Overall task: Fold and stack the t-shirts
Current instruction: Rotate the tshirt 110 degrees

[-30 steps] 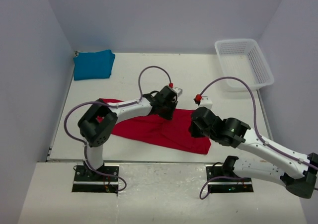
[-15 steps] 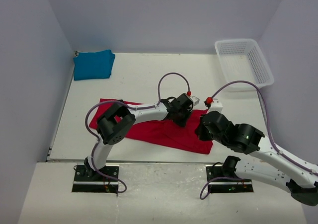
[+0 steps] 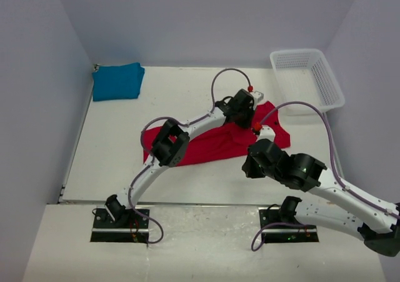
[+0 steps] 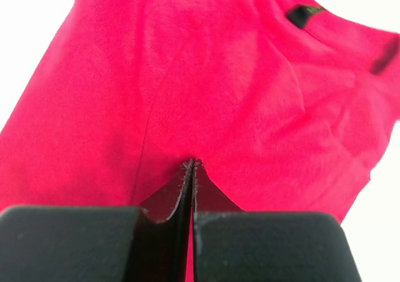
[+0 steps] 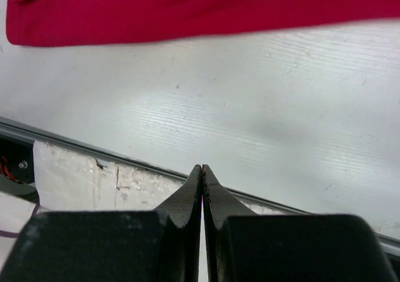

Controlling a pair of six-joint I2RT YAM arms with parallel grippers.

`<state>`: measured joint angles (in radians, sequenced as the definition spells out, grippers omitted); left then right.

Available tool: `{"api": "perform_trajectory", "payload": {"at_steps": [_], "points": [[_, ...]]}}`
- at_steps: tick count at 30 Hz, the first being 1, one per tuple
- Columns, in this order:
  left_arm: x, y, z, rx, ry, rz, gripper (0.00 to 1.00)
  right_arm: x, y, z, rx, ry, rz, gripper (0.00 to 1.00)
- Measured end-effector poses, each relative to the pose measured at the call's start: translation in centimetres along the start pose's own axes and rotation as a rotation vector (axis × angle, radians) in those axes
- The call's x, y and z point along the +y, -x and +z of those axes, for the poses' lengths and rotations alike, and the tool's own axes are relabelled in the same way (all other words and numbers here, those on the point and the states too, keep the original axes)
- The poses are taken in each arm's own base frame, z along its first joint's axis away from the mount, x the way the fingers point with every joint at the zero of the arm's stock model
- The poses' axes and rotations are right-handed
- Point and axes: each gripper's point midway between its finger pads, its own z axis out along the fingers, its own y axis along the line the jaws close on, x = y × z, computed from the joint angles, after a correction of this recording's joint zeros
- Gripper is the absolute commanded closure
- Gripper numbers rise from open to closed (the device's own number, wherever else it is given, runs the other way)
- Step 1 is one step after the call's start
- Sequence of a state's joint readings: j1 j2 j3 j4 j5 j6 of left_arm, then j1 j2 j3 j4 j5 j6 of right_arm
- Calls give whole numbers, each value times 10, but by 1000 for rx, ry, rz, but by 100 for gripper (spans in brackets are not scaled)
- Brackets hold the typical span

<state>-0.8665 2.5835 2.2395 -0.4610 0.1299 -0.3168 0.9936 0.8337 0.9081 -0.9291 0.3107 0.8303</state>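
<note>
The red t-shirt (image 3: 206,146) lies across the middle of the table, and its right part reaches back toward the basket. My left gripper (image 4: 192,163) is shut on a pinch of its cloth, with red showing between the jaws. The dark neck label (image 4: 302,14) lies beyond the fingertips. In the top view the left arm stretches far out to the right, wrist (image 3: 239,109) over the shirt's far right part. My right gripper (image 5: 202,167) is shut with nothing seen in it, near the table's front edge, the red t-shirt (image 5: 187,10) flat beyond it. The teal-blue t-shirt (image 3: 118,81) sits folded at the back left corner.
A white mesh basket (image 3: 297,52) stands at the back right. The metal rail of the table's front edge (image 5: 94,154) runs just under the right fingertips. The right arm's bulky wrist (image 3: 269,160) hangs close to the shirt's near right edge. Walls close the left, back and right sides.
My left gripper has swept right and toward the back of the table, dragging the red t-shirt with it. The shirt has shifted right but still lies spread out. The right wrist moved slightly right.
</note>
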Motion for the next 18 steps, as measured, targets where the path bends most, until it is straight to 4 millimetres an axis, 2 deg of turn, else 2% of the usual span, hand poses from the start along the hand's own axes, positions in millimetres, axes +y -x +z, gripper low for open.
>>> {"api": "perform_trajectory", "payload": {"at_steps": [2, 4, 7, 10, 11, 12, 14, 18], "points": [[39, 27, 8, -57, 7, -46, 100, 1, -2, 1, 12, 0, -2, 100], [92, 46, 3, -105, 35, -105, 100, 1, -3, 2, 18, -1, -3, 100], [183, 61, -19, -168, 105, -198, 100, 1, -4, 4, 26, -7, -7, 100], [257, 67, -44, -221, 187, -263, 100, 3, -6, 12, 43, -23, -19, 100], [274, 67, -51, -232, 209, -276, 100, 5, -7, 17, 50, -28, -27, 100], [288, 66, -58, -239, 227, -283, 100, 7, -8, 23, 60, -36, -38, 100], [299, 65, -65, -242, 250, -276, 100, 13, -11, 38, 89, -49, -67, 100], [284, 65, -63, -230, 239, -236, 97, 24, -23, 73, 158, -62, -131, 100]]}}
